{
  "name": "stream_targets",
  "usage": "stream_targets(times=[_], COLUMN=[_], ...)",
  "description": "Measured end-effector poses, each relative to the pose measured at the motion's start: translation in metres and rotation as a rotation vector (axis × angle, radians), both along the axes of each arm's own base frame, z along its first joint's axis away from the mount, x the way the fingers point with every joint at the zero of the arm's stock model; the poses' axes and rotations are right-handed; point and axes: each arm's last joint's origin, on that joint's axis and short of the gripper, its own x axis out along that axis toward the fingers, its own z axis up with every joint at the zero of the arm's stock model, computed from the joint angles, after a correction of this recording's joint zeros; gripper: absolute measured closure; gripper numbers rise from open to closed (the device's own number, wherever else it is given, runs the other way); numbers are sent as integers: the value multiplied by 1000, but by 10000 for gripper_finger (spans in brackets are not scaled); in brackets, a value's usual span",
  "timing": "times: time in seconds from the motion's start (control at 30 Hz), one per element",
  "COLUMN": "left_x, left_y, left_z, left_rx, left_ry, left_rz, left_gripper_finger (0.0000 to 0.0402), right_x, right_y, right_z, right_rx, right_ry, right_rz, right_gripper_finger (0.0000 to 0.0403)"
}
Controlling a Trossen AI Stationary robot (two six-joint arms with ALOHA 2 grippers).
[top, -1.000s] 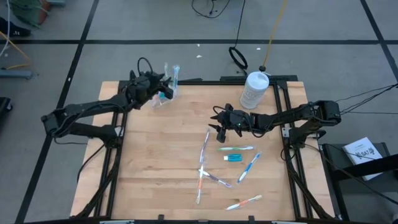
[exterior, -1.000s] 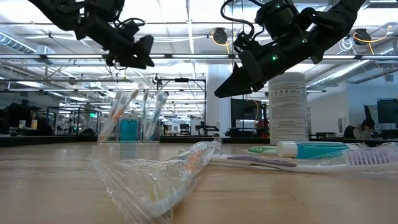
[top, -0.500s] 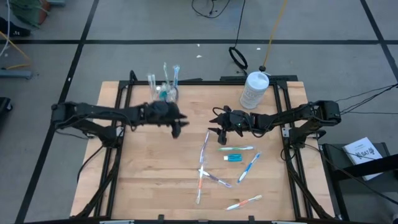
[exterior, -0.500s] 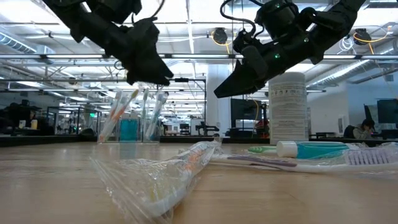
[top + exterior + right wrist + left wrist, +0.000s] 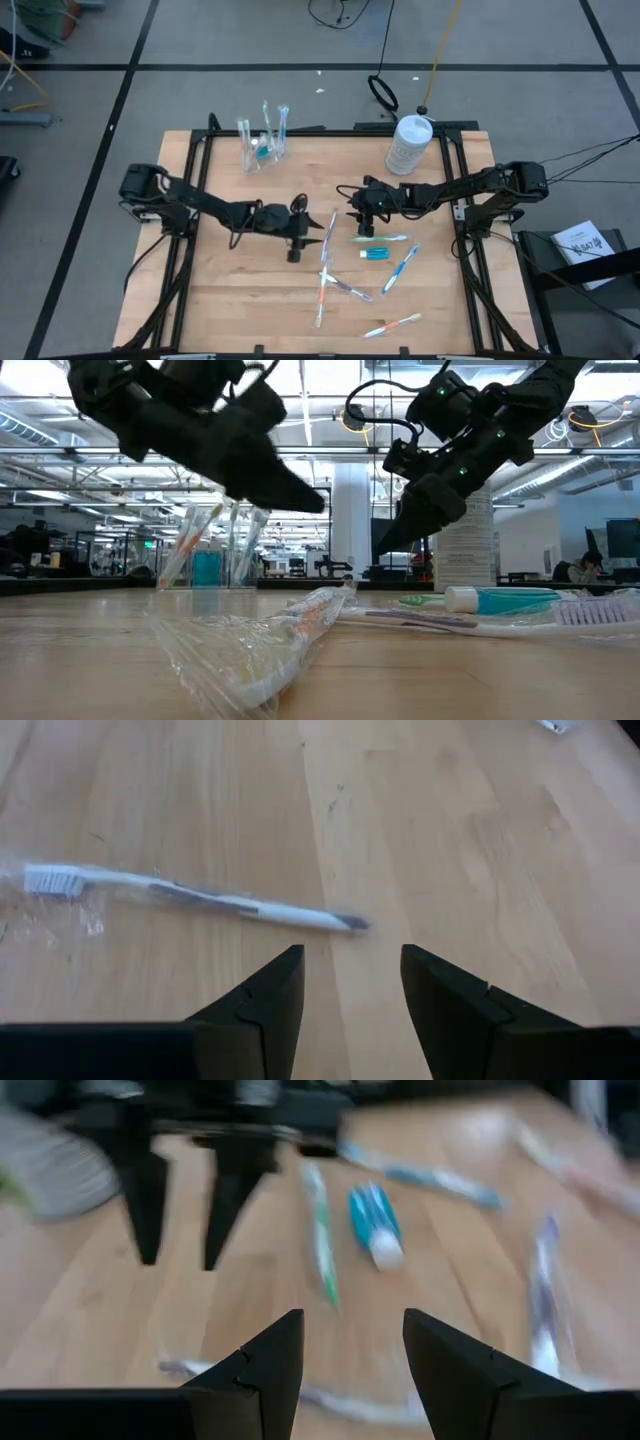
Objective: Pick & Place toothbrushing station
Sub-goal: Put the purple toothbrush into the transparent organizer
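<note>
Lying wrapped, toothbrush shows white bristles.

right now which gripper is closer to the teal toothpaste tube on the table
Right. The right gripper hangs just up-table of the toothpaste tube; the left gripper sits farther off to its left, past a wrapped toothbrush.

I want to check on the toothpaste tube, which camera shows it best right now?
The left wrist view: the teal toothpaste tube lies close ahead of the open left gripper, though blurred. The high view shows it small; the low view shows it side-on. The right wrist view misses it.
</note>
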Motion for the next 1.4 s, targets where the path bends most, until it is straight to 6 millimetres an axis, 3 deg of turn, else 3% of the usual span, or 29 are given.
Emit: stream_targets(times=[0.13, 0.2, 0.37, 0.6, 0.83, 0.93, 1.4], left_x=[9, 11, 12, 36, 52, 55, 67], left_y=[9, 13, 12, -6, -1, 3, -1], left_z=[-15, -23, -32, -11, 20, 20, -32], left_rx=[-227, -234, 109, 500, 642, 668, 855], left_ry=[-24, 5, 48, 198, 333, 356, 444], left_rz=[169, 171, -81, -366, -493, -514, -679], left_gripper_finger=[222, 222, 222, 222, 222, 222, 223], right_x=[-1, -1, -1, 0, 0, 0, 0], right_y=[0, 0, 0, 0, 0, 0, 0], right_z=[-1, -1, -1, -1, -1, -1, 0], right_rx=[-1, -1, -1, -7, -6, -5, -10], right_ry=[2, 3, 1, -4, -3, -4, -18], right_rz=[1, 1, 1, 5, 5, 4, 4], right_gripper_finger=[241, 241, 241, 240, 240, 240, 240])
